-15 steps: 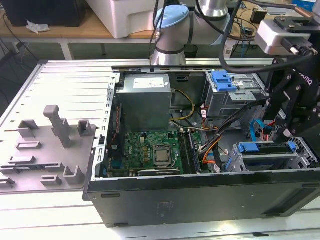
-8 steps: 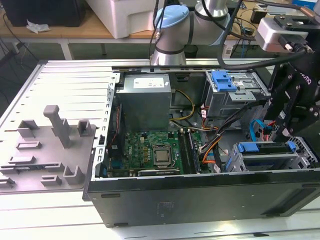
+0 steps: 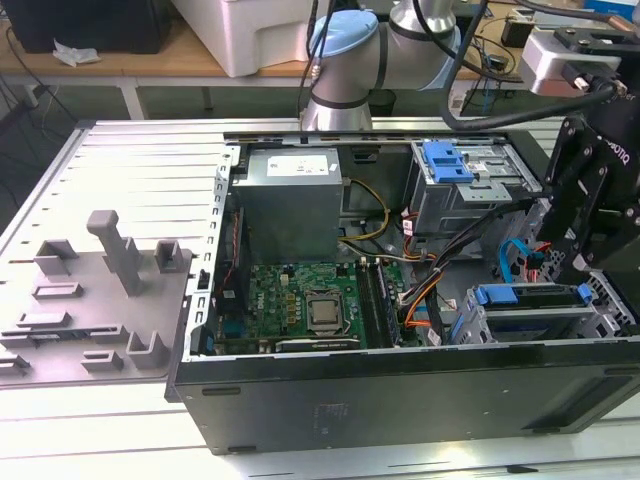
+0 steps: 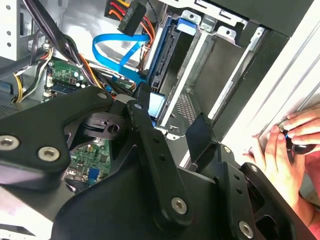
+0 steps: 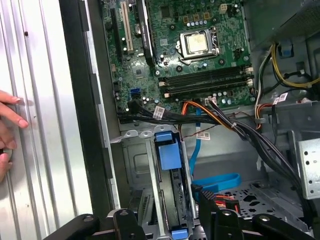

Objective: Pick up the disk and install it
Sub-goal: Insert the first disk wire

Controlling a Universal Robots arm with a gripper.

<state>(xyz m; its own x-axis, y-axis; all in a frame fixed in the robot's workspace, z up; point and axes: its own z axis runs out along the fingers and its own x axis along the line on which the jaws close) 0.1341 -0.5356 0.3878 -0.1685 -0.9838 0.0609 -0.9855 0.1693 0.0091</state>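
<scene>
End effector: the black end effector is spread, with its two fingers standing apart on either side of the disk's edge and pinching nothing. Whether a finger touches the disk cannot be told.
End effector, exterior view: the end effector hangs over the case's end at the exterior view's right, just above the cage.
Disk: the disk sits on edge in the cage with its blue frame and tab showing. In the second wrist view the disk lies just beyond the fingertips.
Disk, exterior view: the disk rests in the lower cage, inside the case.
Cables: a blue ribbon loops beside the cage, and black and orange bundles run from it to the board.
Board: the green board lies flat in the case, with a processor in the socket.
Upper cage: a second blue carrier sits there, well apart from the disk.
Supply: a grey box sits next to the board.
Bench: a slatted metal bench carries the case, with a grey fixture plate at the exterior view's left.
Hand: a person's hand rests on the slats just outside the case wall.
</scene>
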